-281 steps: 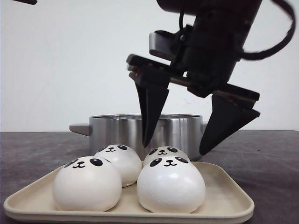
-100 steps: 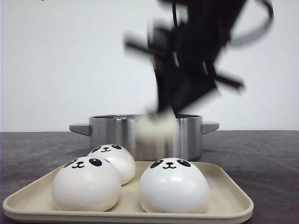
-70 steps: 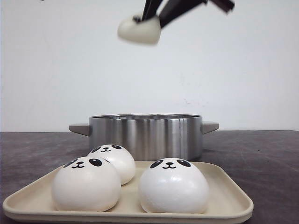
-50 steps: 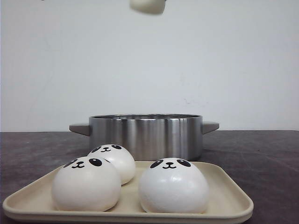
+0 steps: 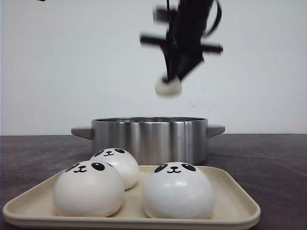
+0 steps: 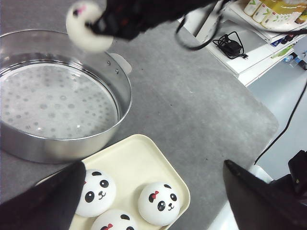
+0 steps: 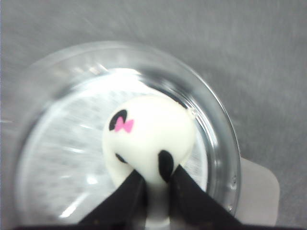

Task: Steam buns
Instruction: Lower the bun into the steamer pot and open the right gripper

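One panda bun (image 7: 147, 139) is in the air, pinched between the right gripper (image 5: 175, 79) fingers, hanging above the steamer pot (image 5: 148, 139) and well clear of its rim; the front view is motion-blurred, so exact height over the rim is hard to read. The right wrist view looks straight down past the bun: pink bow and black eye patches face the camera, with the perforated steamer plate (image 6: 53, 108) right underneath, so the bun sits roughly over the pot's interior, somewhat toward one side rather than dead centre. The plate looks bare, no bun in the pot yet. The other three buns (image 5: 88, 189) (image 5: 117, 165) (image 5: 177, 189) sit on the beige tray (image 5: 230, 203) just in front of the pot, two at the front side by side, one behind on the left, near each other; whether they touch I can't tell. Left gripper (image 6: 153, 196) hangs high over the tray's edge with fingers spread wide, holding nothing. Step in hand, my read: transfer of the first bun, carry phase done or nearly, placement pending. Next move calls for a straight descent into the pot, keeping the bun and fingers off the steel wall, release only once the bun is on or just above the plate so it doesn't bounce or roll, and placing it off to one side to leave room for the remaining three. The bun looks soft and squashed by the pinch, so expect it to spring back on release.
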